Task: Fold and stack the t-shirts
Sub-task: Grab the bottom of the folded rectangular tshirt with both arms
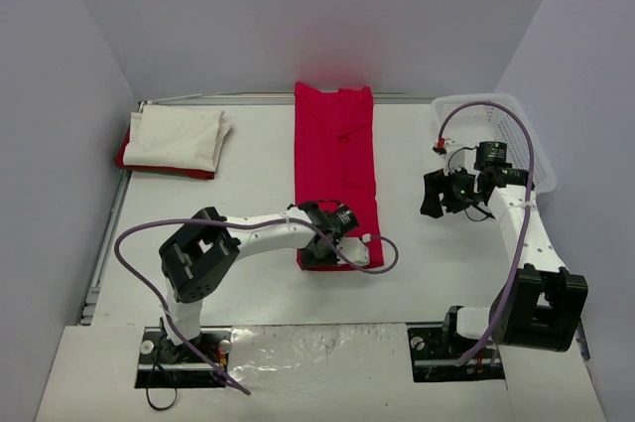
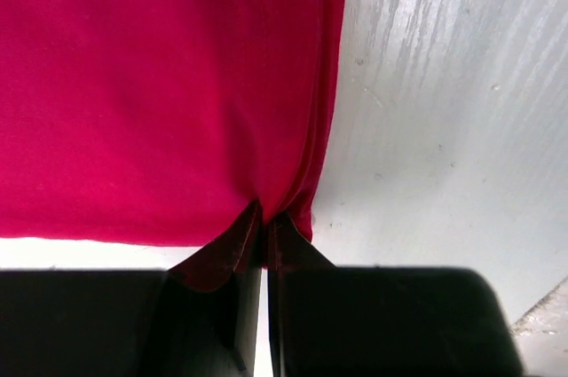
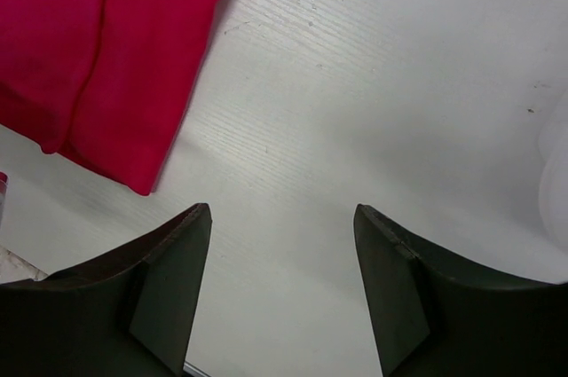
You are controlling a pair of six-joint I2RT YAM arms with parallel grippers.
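Observation:
A red t-shirt (image 1: 335, 159) lies as a long narrow strip up the middle of the table (image 1: 248, 194). My left gripper (image 1: 319, 251) is at its near end, low on the table. In the left wrist view the left gripper (image 2: 264, 217) is shut on the hem of the red t-shirt (image 2: 151, 84), and cloth puckers into the closed tips. My right gripper (image 1: 438, 194) hovers to the right of the shirt. It is open (image 3: 282, 213) over bare table, with the red t-shirt's corner (image 3: 89, 49) off to its left. A folded white t-shirt (image 1: 177, 137) rests on a folded red one (image 1: 123, 157) at the back left.
A white lattice basket (image 1: 506, 129) stands at the back right, just behind the right arm. Grey walls close in the table on three sides. A purple cable (image 1: 382, 261) loops from the left arm over the shirt's near right corner.

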